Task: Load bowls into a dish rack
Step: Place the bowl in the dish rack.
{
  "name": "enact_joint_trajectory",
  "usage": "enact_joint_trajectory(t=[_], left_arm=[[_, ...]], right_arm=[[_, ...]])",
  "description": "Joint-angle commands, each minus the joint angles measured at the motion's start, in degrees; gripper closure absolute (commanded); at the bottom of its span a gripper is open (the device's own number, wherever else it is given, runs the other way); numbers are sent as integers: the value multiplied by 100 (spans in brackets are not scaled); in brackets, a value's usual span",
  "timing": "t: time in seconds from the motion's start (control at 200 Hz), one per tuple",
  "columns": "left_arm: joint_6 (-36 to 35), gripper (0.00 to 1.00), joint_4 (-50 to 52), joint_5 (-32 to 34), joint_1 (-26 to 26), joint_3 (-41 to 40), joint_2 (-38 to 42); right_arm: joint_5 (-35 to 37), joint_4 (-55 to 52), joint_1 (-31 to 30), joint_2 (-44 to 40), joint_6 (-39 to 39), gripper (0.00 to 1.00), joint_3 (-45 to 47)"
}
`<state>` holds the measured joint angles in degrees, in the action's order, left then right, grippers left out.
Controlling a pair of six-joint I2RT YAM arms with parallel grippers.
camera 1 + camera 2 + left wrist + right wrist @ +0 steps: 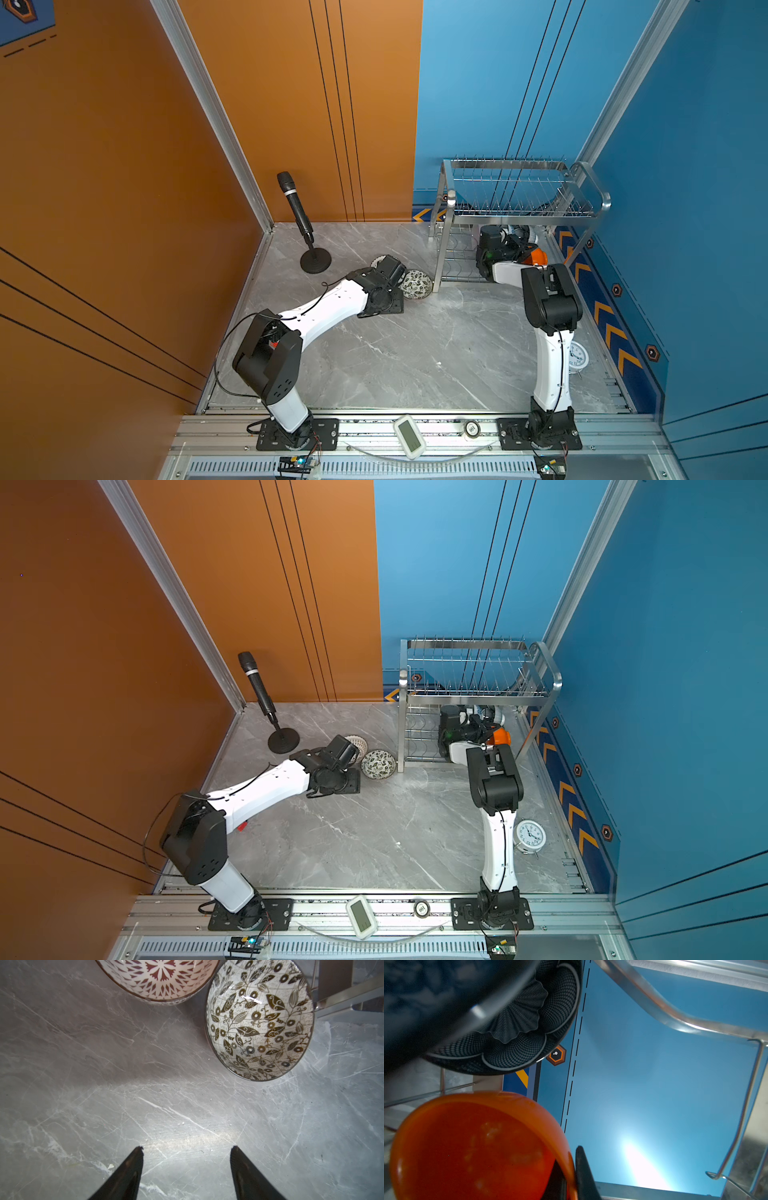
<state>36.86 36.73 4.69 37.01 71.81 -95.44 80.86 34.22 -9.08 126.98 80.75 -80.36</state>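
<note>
Since the right gripper (pixel 569 1159) is clenched on its rim, the orange bowl (pixel 473 1147) hangs tilted in the dish rack's (pixel 519 214) lower tier, right end, beside the dark blue petal bowl (pixel 519 1022), probably to stand on edge. The left gripper (pixel 187 1148), released, hovers near the leaf-patterned bowl (pixel 259 1022) by the rack's front left leg.

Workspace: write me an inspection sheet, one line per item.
Surface: grey marble-look tabletop.
Job's things: dish rack at the back; orange bowl held at its lower tier, near the dark blue bowl; leaf-patterned bowl and lattice-patterned bowl upright on the tabletop by the rack's leg.
Clutter: microphone on a stand, alarm clock, white handheld device on the front rail.
Grippers: left gripper open, empty, over the tabletop; right gripper shut on the orange bowl's rim.
Cables: black cable looping off the left arm.
Surroundings: orange wall, blue wall.
</note>
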Motion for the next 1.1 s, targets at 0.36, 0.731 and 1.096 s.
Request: enact_joint_trajectory(t=[0.36,0.731,1.096], left_arm=[[-145,32,-155,-207,-152,-137,1],[-171,32,-201,-303,-275,-296,110],[-146,32,-254,-302,-302,-418,218]], right_arm=[[-152,1691,-232,-24,1303,100,310],[22,1777,-388,135,1501,100,393],[141,1706,-405,86,1344,100,723]])
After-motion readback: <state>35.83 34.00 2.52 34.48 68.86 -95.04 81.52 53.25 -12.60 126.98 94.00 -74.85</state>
